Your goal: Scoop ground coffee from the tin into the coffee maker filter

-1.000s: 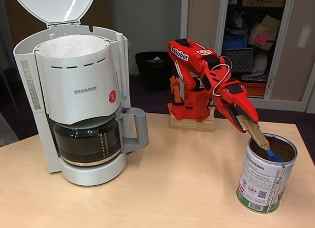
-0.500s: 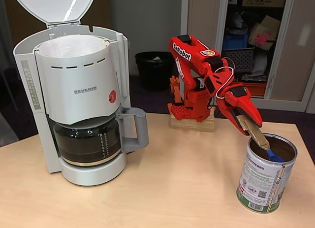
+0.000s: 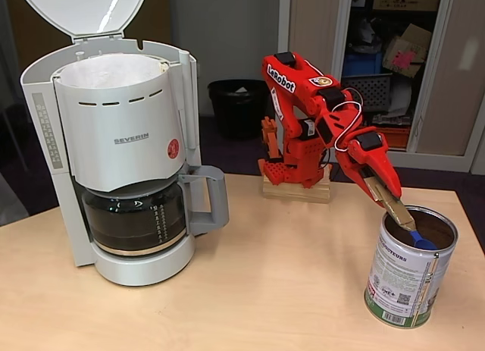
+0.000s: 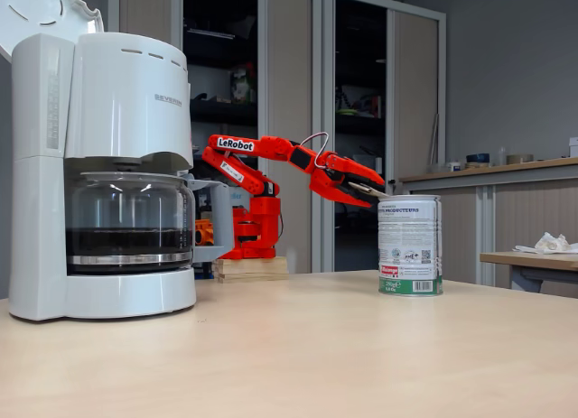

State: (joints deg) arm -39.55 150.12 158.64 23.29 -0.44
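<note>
The tin (image 3: 408, 281) stands open on the table at the right, dark brown coffee inside; in the other fixed view the tin (image 4: 410, 246) hides its contents. My red gripper (image 3: 380, 187) hangs just above its rim, closing on the wooden handle of a scoop (image 3: 397, 208) whose blue bowl (image 3: 422, 242) lies inside the tin. From the side, the gripper (image 4: 366, 190) points down at the tin's top. The coffee maker filter (image 3: 106, 69) lines the open top basket of the white coffee maker (image 3: 121, 142) at the left, far from the gripper.
The coffee maker's lid (image 3: 82, 10) stands hinged open. A glass carafe (image 3: 135, 218) with dark liquid sits under the basket, its handle pointing right. My arm's base stands on a wooden block (image 3: 295, 191) at the table's back edge. Bare tabletop (image 3: 273, 290) lies between machine and tin.
My arm's elbow has risen a little and the gripper has shifted slightly right. The scoop's blue bowl stays inside the tin.
</note>
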